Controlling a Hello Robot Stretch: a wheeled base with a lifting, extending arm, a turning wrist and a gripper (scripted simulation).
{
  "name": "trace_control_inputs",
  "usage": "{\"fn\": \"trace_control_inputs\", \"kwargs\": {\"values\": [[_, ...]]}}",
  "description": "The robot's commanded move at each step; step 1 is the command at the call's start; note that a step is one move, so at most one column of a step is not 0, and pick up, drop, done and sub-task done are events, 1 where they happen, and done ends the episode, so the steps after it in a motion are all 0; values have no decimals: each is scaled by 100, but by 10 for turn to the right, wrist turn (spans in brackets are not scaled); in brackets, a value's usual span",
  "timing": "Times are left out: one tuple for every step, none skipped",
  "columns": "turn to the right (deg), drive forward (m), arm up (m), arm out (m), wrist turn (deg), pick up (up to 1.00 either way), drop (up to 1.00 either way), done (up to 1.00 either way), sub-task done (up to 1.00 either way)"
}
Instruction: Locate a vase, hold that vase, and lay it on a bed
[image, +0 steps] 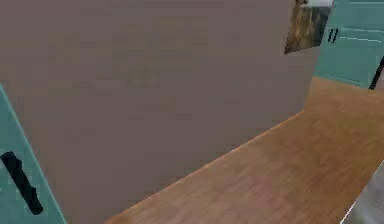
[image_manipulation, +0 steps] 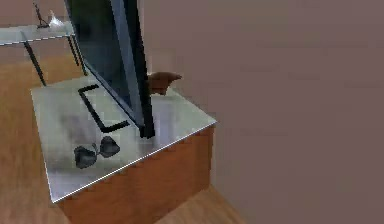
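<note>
Brown wall (image: 150, 90) stands close at twelve o'clock; driving ahead would strike it. Turning may clip the television (image_manipulation: 110, 50) stand (image_manipulation: 180, 125) at three o'clock. My fingers' state and the vase's whereabouts: I cannot tell.

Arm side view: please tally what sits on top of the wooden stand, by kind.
Flat dark screen: 1
Small dark lumps: 2
Brown thing behind the screen, too small to name: 1
Total: 4 on the stand
</note>
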Motion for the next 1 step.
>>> {"fn": "trace_control_inputs", "kwargs": {"values": [[0,75,0,0,0,0,0,0,0]]}}
